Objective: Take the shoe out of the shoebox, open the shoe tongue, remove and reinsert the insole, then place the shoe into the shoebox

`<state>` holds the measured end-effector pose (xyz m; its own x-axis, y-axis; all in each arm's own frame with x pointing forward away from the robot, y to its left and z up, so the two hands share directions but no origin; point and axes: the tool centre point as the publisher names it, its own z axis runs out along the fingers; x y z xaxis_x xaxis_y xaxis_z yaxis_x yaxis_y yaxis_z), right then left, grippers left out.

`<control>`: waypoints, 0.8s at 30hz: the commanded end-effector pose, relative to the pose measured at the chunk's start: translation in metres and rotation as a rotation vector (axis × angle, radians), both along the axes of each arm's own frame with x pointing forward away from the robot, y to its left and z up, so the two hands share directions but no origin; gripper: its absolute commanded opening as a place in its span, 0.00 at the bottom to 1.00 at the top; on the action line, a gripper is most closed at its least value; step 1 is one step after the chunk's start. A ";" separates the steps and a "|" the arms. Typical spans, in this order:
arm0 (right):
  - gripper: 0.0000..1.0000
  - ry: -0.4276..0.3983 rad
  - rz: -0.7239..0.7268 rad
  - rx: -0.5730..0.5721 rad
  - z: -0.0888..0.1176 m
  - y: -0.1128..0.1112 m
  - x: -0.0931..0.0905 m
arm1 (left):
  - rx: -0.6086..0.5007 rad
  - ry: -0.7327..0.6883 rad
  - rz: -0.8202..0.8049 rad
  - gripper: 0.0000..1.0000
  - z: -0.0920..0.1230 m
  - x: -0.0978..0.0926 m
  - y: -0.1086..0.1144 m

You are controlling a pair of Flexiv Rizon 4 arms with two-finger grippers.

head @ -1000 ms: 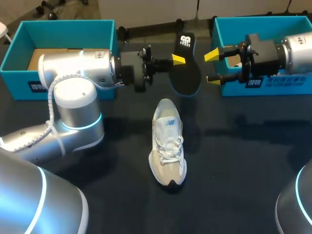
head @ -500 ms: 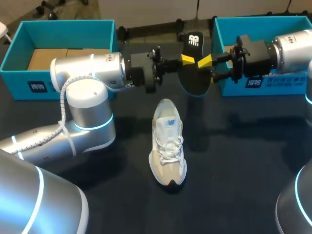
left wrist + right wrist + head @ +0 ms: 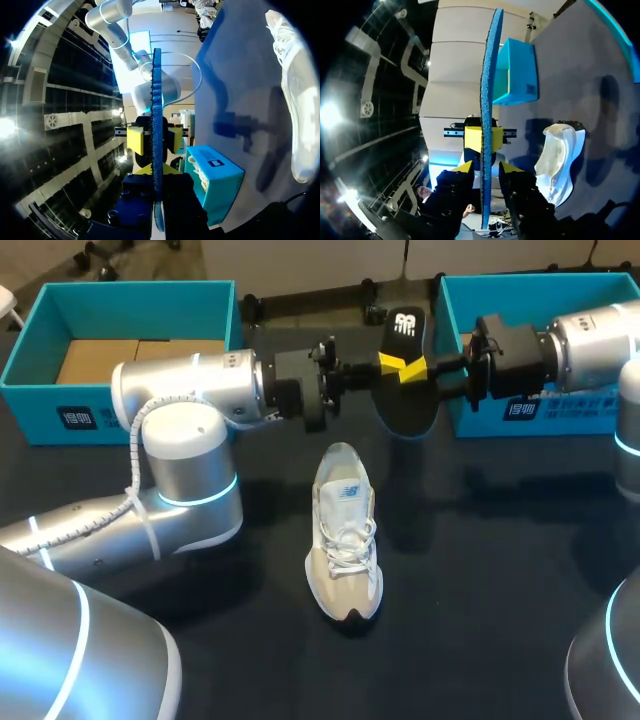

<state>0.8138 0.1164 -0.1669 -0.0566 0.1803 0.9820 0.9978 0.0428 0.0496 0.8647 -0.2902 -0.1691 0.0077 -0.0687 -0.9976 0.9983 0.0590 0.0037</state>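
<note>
A dark insole [image 3: 405,400] with a blue edge [image 3: 157,100] hangs upright above the table's far middle. My left gripper [image 3: 388,362] is shut on its upper part and comes in from the left. My right gripper [image 3: 413,368] faces it from the right. Its fingers [image 3: 512,172] stand close on either side of the insole [image 3: 487,75], and narrow gaps still show. The white and beige shoe [image 3: 345,545] lies upright on the dark table below, toe toward the front, with nothing touching it. The shoe [image 3: 557,160] also shows in the right wrist view.
A teal shoebox [image 3: 140,295] with brown paper inside stands at the back left. A second teal box [image 3: 455,300] stands at the back right, under my right arm. The dark table [image 3: 480,570] lies bare around the shoe.
My left arm carried the insole to the right. My right gripper came in from the right, and its wide-spread fingers narrowed around the insole.
</note>
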 end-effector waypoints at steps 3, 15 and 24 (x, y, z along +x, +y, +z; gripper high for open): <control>0.00 -0.001 -0.007 -0.001 -0.002 0.001 0.002 | -0.014 0.010 0.007 0.00 0.001 -0.002 -0.002; 0.00 -0.074 -0.038 -0.020 -0.002 -0.004 0.003 | -0.012 0.042 0.010 1.00 0.011 -0.003 0.009; 0.00 -0.128 -0.085 -0.049 -0.005 -0.014 0.010 | 0.080 0.110 -0.025 1.00 0.006 -0.006 0.048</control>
